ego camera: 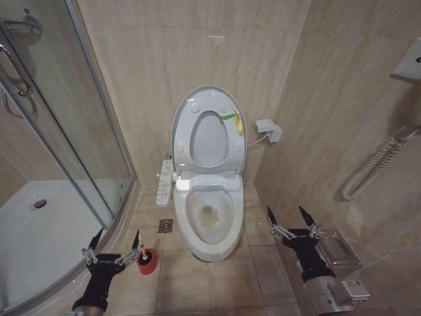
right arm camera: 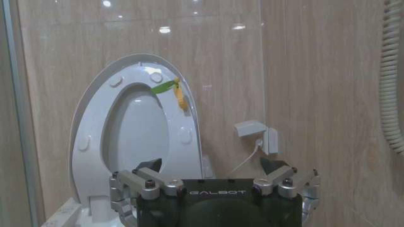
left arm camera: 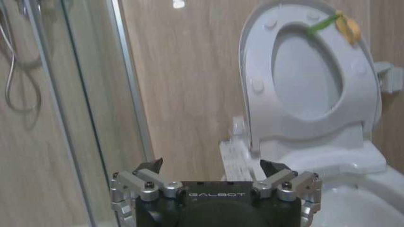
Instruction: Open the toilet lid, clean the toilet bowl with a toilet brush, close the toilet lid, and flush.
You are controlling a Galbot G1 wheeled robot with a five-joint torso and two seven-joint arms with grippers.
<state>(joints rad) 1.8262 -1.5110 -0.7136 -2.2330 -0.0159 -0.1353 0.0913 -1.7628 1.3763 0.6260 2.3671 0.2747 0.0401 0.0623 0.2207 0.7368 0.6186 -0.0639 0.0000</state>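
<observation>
Toilet lid [ego camera: 209, 99] stands raised against the tiled back wall, with the ring seat [ego camera: 231, 141] up against it; bumper pads show on the seat's underside. A green and yellow strip [ego camera: 233, 118] hangs off the upper edge of the seat. I see the toilet bowl [ego camera: 209, 220] open below, some discolouration at the bottom, the long white button panel [ego camera: 165, 180] along its side toward the shower.

My left gripper [ego camera: 114, 243] hovers high over the floor beside the glass shower enclosure [ego camera: 59, 164]. Fingers spread wide, holding nothing. The toilet brush [ego camera: 143, 253] sits in its red cup holder [ego camera: 148, 263] just beside that gripper's inner finger; I cannot tell whether they touch.

My right gripper [ego camera: 290, 218] hangs to the bowl's other side, near the side wall, claw wide open and empty. A floor drain [ego camera: 166, 226] lies between brush and bowl.
</observation>
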